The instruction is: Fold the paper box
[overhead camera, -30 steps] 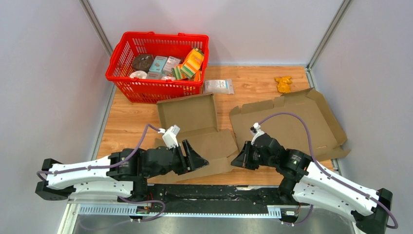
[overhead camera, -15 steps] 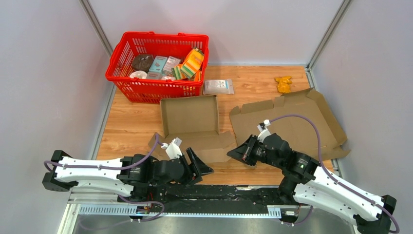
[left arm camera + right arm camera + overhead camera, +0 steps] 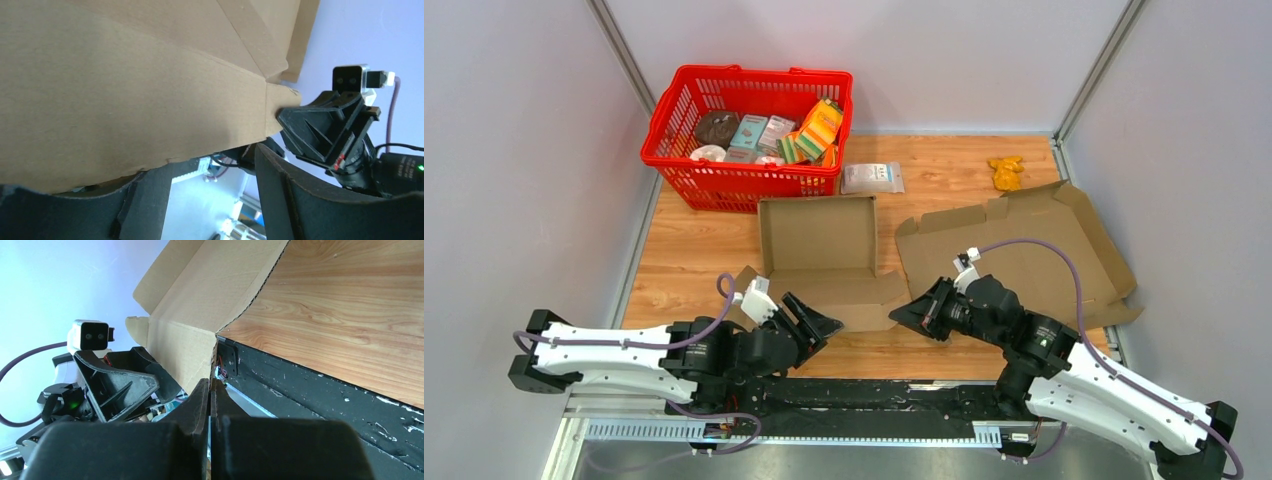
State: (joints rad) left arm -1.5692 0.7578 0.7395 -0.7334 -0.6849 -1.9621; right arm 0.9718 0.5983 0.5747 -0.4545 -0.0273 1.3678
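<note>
A: Looking for the paper box (image 3: 816, 235). Where?
B: Right there, in the middle of the wooden table (image 3: 694, 255). Lies half folded, with its front flap (image 3: 856, 292) flat and pointing toward the arms.
A: And the left gripper (image 3: 814, 315)?
B: Sits raised at the near left end of that flap. Has its fingers (image 3: 300, 200) wide apart. Pinches nothing. From the left wrist, brown card all across the top, just above the open fingers.
A: Touching the card?
B: Cannot tell.
A: And the right gripper (image 3: 899, 316)?
B: Sits at the near right end of the same flap. Has both fingers (image 3: 195, 410) pressed tight together. Points its tip right at the flap's corner. Looks like the flap's corner in between them.
A: One at each end, then?
B: Yes. Face each other, with the flap in between.
A: Anything else on the table?
B: A big flat cardboard sheet (image 3: 1024, 255) just to the right of the box. A red basket (image 3: 724, 185) full of small packs at the far left. A white packet (image 3: 872, 178) next to the basket. A little yellow toy (image 3: 1006, 172) at the far right.
</note>
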